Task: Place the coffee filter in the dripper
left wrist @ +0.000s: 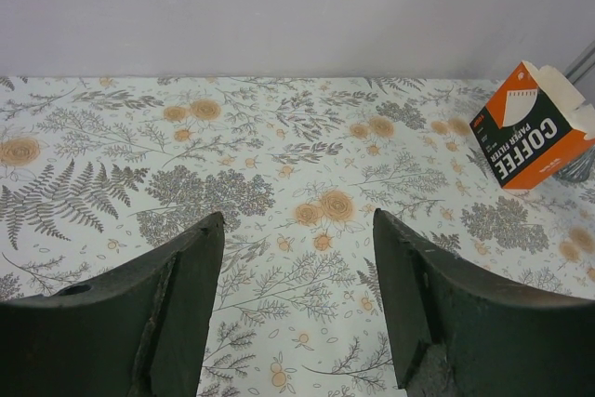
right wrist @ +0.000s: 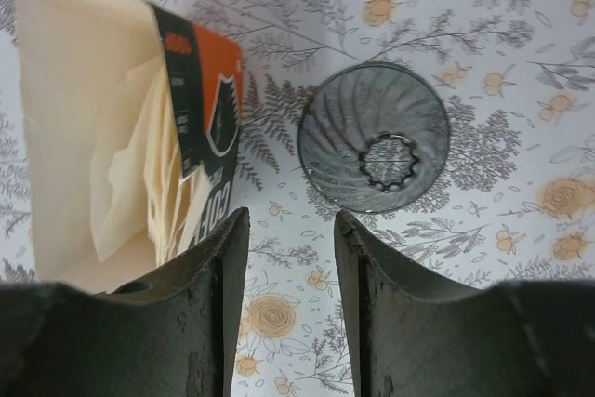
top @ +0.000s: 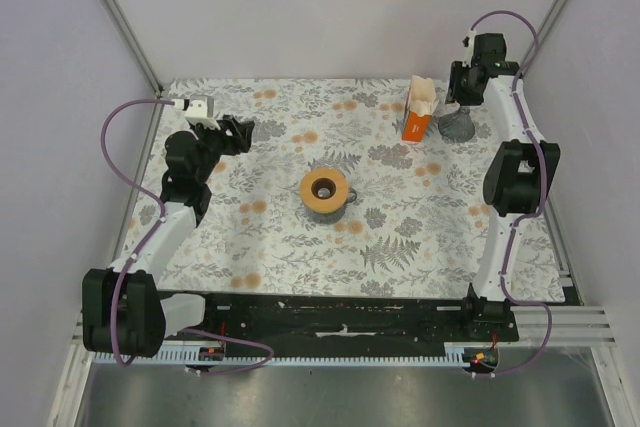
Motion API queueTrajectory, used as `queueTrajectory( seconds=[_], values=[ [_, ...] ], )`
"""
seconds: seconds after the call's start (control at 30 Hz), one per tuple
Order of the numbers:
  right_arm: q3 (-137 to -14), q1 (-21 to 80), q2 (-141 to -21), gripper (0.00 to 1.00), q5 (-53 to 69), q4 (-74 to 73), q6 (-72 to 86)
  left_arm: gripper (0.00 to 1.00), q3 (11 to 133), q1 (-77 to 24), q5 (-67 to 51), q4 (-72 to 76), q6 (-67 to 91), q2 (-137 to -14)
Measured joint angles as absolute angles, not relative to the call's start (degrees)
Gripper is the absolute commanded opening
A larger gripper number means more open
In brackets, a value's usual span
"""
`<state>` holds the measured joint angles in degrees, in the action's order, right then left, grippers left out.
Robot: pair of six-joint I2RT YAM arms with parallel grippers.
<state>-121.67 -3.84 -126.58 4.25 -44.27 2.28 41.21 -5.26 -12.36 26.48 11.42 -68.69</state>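
The dripper [top: 325, 190] stands mid-table, showing a tan-brown round collar, a grey body and a small handle on its right. No single white coffee filter shows on its own. The orange carton [top: 419, 112] at the back right holds a stack of cream papers [right wrist: 139, 165]. My right gripper [top: 462, 87] hangs just right of the carton, open and empty. In the right wrist view [right wrist: 290, 220] its jaws stand apart over bare cloth. My left gripper [top: 238, 133] is open and empty at the back left, well away from the dripper. In the left wrist view [left wrist: 297, 230] it points across the table.
A grey see-through ribbed cone [top: 457, 125] stands just right of the carton; from above [right wrist: 374, 137] it shows a star-shaped hole. The carton also shows far right in the left wrist view [left wrist: 530, 127]. The floral cloth [top: 280, 237] covers the table, with white walls behind.
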Motion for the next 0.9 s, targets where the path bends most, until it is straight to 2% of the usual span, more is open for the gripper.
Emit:
queueTrajectory(
  seconds=[0.3,0.9],
  values=[
    [-121.7,-5.1,-126.7,0.47,-3.4,-41.6,8.2,0.71,41.2,-5.3,-12.4,26.5,11.0,-68.7],
    [-121.6,-5.0,-131.5,0.47,-3.8,-39.1,11.0,0.71,41.2,-5.3,-12.4,26.1,10.9,-68.7]
  ],
)
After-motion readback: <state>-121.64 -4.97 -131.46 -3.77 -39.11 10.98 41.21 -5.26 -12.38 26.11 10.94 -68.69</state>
